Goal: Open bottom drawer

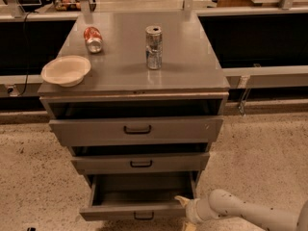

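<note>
Speckled floor; arm [250, 213] low, near-level, jaws spread at bottom drawer [125, 211] right front corner.

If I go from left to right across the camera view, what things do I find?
white bowl → red can lying on its side → silver can standing upright → end effector, low down at the right front corner of the pulled-out bottom drawer
</note>
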Controlling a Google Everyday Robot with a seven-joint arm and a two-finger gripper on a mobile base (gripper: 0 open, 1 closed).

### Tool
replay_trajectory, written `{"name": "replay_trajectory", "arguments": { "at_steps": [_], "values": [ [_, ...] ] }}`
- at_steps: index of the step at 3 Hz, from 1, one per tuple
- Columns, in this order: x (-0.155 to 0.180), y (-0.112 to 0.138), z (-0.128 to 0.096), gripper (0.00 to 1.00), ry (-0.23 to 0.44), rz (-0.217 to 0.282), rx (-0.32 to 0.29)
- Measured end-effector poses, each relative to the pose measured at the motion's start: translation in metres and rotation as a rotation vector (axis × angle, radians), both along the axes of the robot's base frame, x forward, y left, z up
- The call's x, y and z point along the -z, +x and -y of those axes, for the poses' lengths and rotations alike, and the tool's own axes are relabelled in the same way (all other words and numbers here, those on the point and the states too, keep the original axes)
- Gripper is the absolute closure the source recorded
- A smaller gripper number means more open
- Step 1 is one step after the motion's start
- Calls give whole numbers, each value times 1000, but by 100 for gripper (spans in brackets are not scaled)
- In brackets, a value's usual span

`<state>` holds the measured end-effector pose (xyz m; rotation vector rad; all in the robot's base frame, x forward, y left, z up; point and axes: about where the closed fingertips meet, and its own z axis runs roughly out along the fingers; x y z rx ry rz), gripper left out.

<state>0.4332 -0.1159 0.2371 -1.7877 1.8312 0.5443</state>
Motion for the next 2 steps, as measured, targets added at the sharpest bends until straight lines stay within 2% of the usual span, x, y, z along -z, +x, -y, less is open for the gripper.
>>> {"name": "replay_trajectory", "arguments": {
  "at_steps": [1, 2],
  "values": [
    [1, -1, -1, 0, 1, -2, -1],
    [4, 4, -2, 0, -41, -4, 2]
  ]
}}
